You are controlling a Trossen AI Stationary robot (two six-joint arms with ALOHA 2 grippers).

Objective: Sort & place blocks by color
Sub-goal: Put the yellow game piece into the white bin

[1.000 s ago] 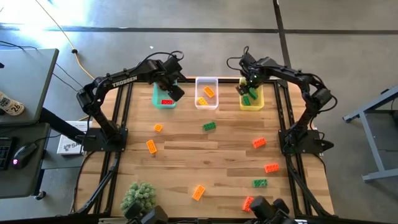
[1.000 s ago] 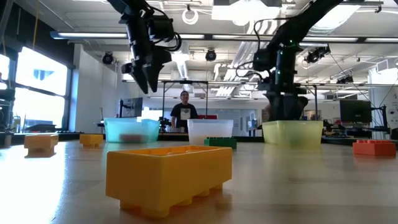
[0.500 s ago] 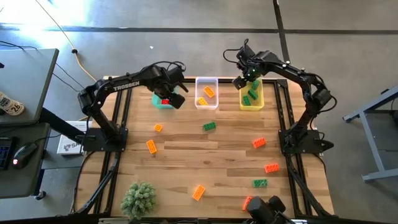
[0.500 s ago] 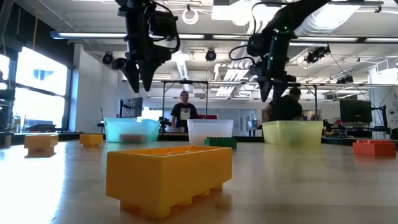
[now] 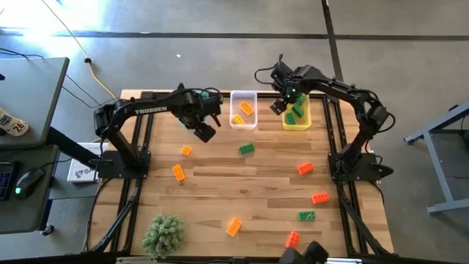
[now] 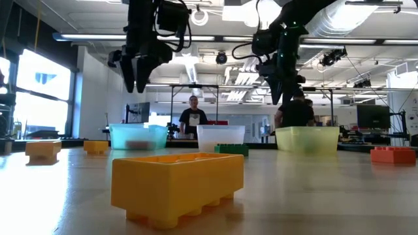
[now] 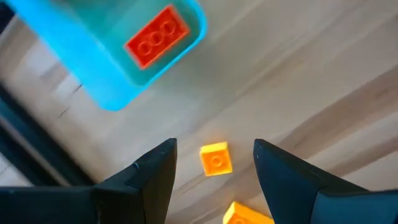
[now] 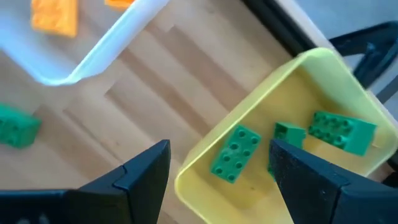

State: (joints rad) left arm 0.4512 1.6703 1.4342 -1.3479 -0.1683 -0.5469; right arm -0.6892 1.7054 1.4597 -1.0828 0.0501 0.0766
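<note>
While both hover | left gripper [image 7: 214, 180] spread, empty, over table | right gripper [image 8: 217, 180] spread, empty, above yellow bin [image 8: 323, 81]

One red block [image 7: 157, 37] flat in the blue bin [image 7: 112, 93]. Yellow blocks [image 5: 242, 112] in the clear bin [image 5: 244, 122]. Three green blocks [image 8: 235, 154] in the yellow bin [image 8: 205, 155]. More green [image 5: 246, 149], yellow [image 5: 179, 173] and red blocks [image 5: 305, 169] spread over the table [image 5: 220, 191].

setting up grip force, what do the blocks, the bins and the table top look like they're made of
Blocks, like the red block: glossy moulded plastic, studded tops.
Bins, like the yellow bin: thin plastic, seemingly translucent, rounded rims.
Table top: wood planks, likely sealed; grain and seams visible.
</note>
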